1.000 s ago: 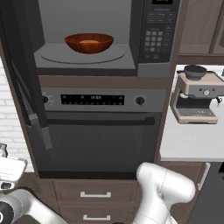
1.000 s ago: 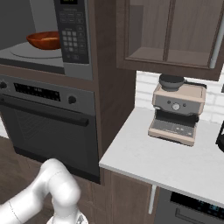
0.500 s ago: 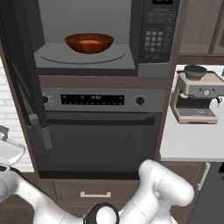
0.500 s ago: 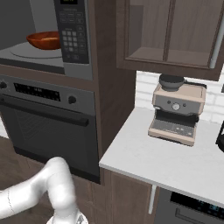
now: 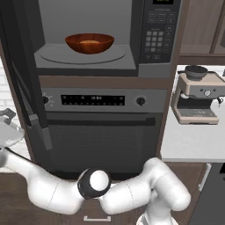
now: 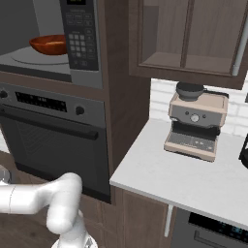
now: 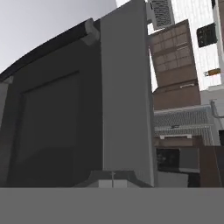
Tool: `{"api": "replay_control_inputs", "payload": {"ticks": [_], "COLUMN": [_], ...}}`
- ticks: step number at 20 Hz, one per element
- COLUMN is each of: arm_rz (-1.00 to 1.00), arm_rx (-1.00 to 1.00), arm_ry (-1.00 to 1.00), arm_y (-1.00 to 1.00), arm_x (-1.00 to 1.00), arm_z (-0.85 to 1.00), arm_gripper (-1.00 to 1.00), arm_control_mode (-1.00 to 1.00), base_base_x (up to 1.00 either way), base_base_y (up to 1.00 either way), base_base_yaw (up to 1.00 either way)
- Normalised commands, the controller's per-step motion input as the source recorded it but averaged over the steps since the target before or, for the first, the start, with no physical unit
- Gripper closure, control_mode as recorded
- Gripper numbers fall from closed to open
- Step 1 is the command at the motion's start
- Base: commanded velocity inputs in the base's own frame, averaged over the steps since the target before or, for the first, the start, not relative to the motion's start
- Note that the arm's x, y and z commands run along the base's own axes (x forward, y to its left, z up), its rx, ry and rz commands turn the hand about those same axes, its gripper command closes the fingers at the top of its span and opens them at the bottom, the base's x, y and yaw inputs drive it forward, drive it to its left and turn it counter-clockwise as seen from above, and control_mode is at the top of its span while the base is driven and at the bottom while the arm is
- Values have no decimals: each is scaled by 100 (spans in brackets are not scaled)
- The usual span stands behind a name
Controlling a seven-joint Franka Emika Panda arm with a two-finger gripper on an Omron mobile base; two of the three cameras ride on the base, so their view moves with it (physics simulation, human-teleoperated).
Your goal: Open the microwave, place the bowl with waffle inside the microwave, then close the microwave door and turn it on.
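Swung higher and further left across the base since a second ago, white arm [image 5: 110,193] now. Tool state impossible to tell. Glossy reddish-brown bowl [image 5: 89,43] on round glass turntable [image 5: 83,56] inside open dark grey microwave [image 5: 160,39], golden-tan waffle [image 5: 89,42] within; dark glass microwave door [image 5: 22,79] swung wide left.

Both base views look forward and down; we share the microwave [image 5: 88,39] and coffee machine [image 6: 196,127]. Hand view sits close against the microwave door [image 7: 74,118].
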Motion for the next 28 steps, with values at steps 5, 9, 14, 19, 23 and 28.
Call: {"api": "replay_control_inputs", "payload": {"ticks": [5,9,14,19,23,28], "arm_rz": [0,0,1,16,36,56], "arm_rx": [46,56,41,8,3,12], "arm_ry": [-24,-15,4,42,46,32], "arm_y": [-98,-100,-100,-100,-69,-26], "arm_x": [2,8,6,54,97,92], "arm_z": [42,40,30,-3,-50,-28], "arm_gripper": [100,100,100,100,100,100], "arm_control_mode": [-100,-100,-100,-100,-100,-100], "base_base_x": [0,0,0,0,0,0], "base_base_y": [0,0,0,0,0,0], "base_base_yaw": [0,0,0,0,0,0]}}
